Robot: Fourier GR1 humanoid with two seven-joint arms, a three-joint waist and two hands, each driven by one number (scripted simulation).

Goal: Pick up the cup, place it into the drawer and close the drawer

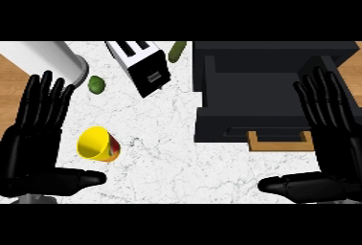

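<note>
Standing upright on white marbled counter (170,143): yellow cup (97,143), mouth facing up-left in head view, reddish band showing round its lower-right edge. Sitting left of centre, just beside left hand (32,139) but not touching it.

Left hand showing at view's left edge, fingers straight & spread, pointing up, thumb sticking out twd centre below cup. Holding nothing.

Right hand (332,139) mirroring at right edge, fingers straight, slightly spread, thumb pointing inward along bottom. Holding nothing. Overlapping right side of black drawer unit (233,110) in the view; contact w/ it – cannot tell.

Drawer unit occupying upper-right area of counter. Drawer (254,62) pulled open, dark inside, nothing visible in it. Wood-coloured handle (279,142) showing at unit's lower front, betw. unit & right thumb.

Standing at top centre: black & white toaster (143,67), tilted diagonally. Green oblong veg (176,51) just right of toaster's top, near drawer unit's corner. Small green round item (96,84) left of toaster, near white cylinder (50,60) at top left. Cup well apart from drawer, w/ bare counter between.
</note>
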